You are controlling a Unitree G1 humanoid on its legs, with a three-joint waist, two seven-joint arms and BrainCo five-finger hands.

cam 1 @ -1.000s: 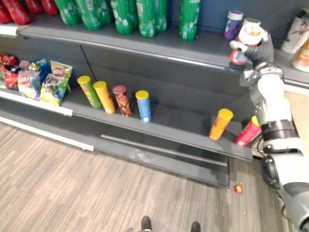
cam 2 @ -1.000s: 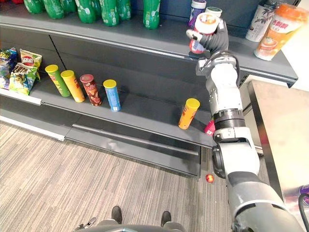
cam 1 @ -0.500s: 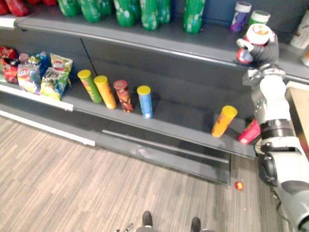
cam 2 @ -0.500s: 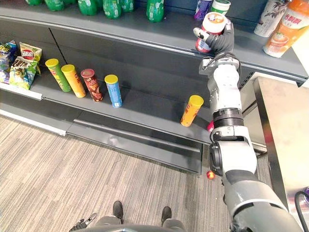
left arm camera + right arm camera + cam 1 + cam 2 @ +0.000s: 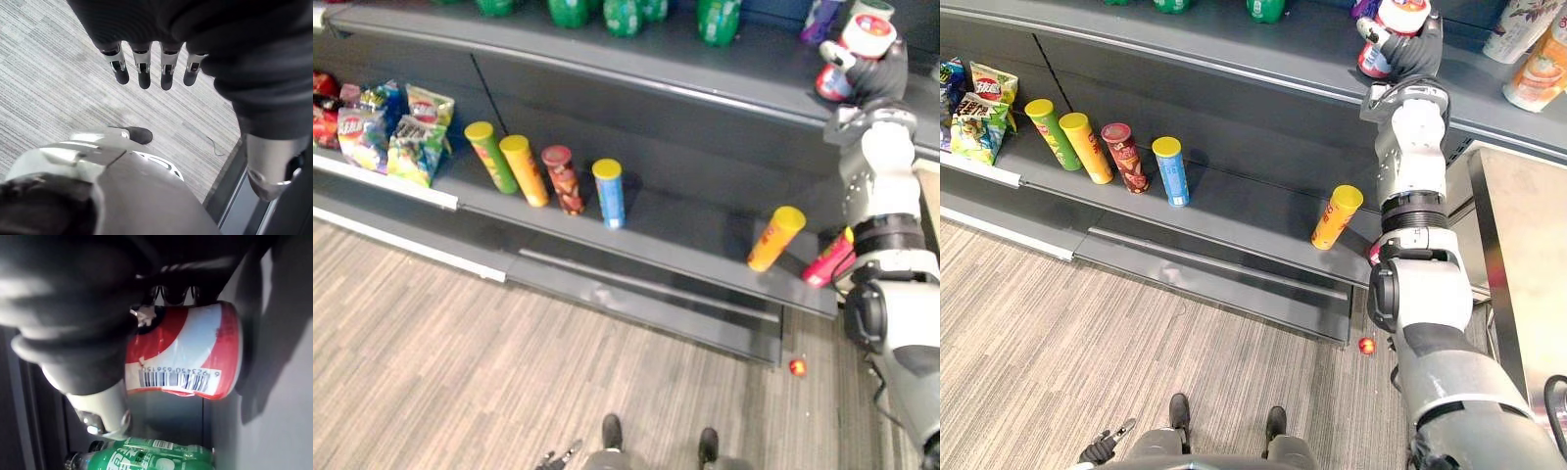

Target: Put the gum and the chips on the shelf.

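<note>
**A:** Chips first: where are they?

**B:** A row of chip tubes [image 5: 561, 179] stands at the left of the middle shelf [image 5: 685, 235]. Further right an orange tube [image 5: 775, 238] leans, and a pink tube [image 5: 829, 258] sits at the shelf's end.

**A:** And the gum?

**B:** The gum tub [image 5: 1372, 61] is at the right end of the upper shelf [image 5: 607, 59]. The right hand [image 5: 1415, 54] has its fingers and thumb curled tight round it. I can't tell if the base is down. Placing the gum looks like the step in hand.

**A:** Next?

**B:** Probably seat it flat, then uncurl without tipping it. The left hand [image 5: 143, 68] hangs over the floor, fingers straight, holding nothing.
</note>
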